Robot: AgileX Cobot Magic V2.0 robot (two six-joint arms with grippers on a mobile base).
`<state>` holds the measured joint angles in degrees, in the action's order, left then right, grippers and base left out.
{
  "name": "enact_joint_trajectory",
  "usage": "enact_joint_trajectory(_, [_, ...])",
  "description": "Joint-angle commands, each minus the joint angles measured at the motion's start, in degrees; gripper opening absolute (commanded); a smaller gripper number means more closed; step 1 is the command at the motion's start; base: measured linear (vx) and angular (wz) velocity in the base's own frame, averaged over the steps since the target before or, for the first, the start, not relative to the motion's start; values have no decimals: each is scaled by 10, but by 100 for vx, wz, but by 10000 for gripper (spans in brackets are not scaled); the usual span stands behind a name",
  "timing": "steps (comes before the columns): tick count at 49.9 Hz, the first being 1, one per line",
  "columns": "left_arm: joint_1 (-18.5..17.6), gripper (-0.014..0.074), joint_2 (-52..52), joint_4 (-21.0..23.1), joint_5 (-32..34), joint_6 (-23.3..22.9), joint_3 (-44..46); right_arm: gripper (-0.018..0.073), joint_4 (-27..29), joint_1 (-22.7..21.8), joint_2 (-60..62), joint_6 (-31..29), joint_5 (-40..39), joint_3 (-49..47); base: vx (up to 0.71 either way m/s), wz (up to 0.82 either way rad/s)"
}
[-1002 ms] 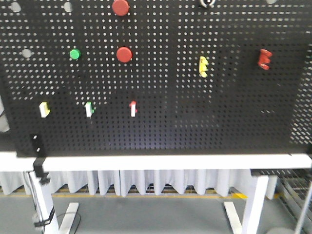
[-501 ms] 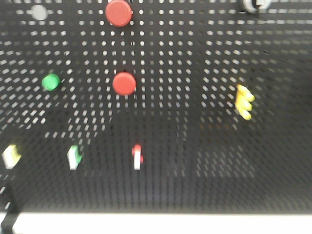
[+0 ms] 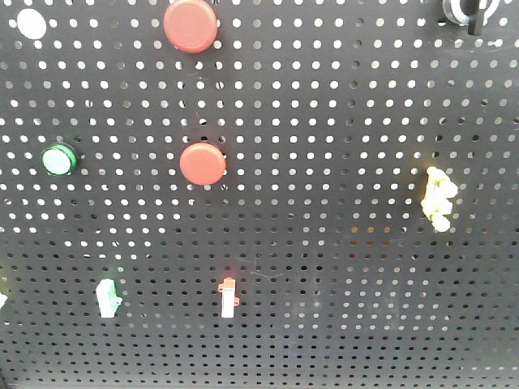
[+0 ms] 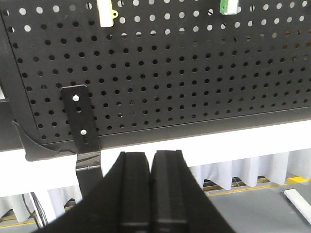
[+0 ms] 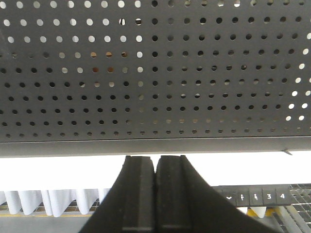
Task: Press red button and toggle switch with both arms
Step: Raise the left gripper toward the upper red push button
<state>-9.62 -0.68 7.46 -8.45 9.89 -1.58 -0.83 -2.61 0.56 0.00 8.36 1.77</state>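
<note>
The red button (image 3: pixel 190 24), the larger red disc, sits at the top of the black pegboard (image 3: pixel 340 121) in the front view. A smaller red round button (image 3: pixel 203 164) is below it, and a green round button (image 3: pixel 59 159) is to the left. A red-tipped toggle switch (image 3: pixel 229 296), a green one (image 3: pixel 107 296) and a yellow one (image 3: pixel 439 198) stick out of the board. Neither arm shows in the front view. My left gripper (image 4: pixel 151 158) is shut and empty below the board's lower edge. My right gripper (image 5: pixel 155 159) is shut and empty, also below the board's edge.
A black bracket (image 4: pixel 81 121) clamps the board to the white table edge (image 4: pixel 233 143). A yellowish switch (image 4: pixel 105 12) and a green switch (image 4: pixel 228 6) show at the top of the left wrist view. A desk control panel (image 5: pixel 255 196) is at the lower right.
The front view has moved much closer to the pegboard. The table edge and legs have dropped out of view, and the buttons and switches appear larger.
</note>
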Motion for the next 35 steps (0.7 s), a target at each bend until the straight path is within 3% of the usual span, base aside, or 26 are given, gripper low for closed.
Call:
enact_joint_trajectory(1, [0,2,-9,2,48,-5,-20,-3,-5,-4,9,0,-45,6,0,0])
enact_joint_trajectory(20, [0,2,-9,2,58,-5,-20,-3,-5,-4,9,0,-47,6,0,0])
enact_joint_trajectory(28, [0,2,-9,2,120,-5,-19,-3,-5,-4,9,0,-51,6,0,0])
enact_joint_trajectory(31, [0,2,-9,4,159,-6,-12,-3,-4,-4,9,6,-90,2,0,0])
enact_joint_trajectory(35, [-1,2,-9,22,200,-44,13,-3,31,-3,9,48,-128,-24,0,0])
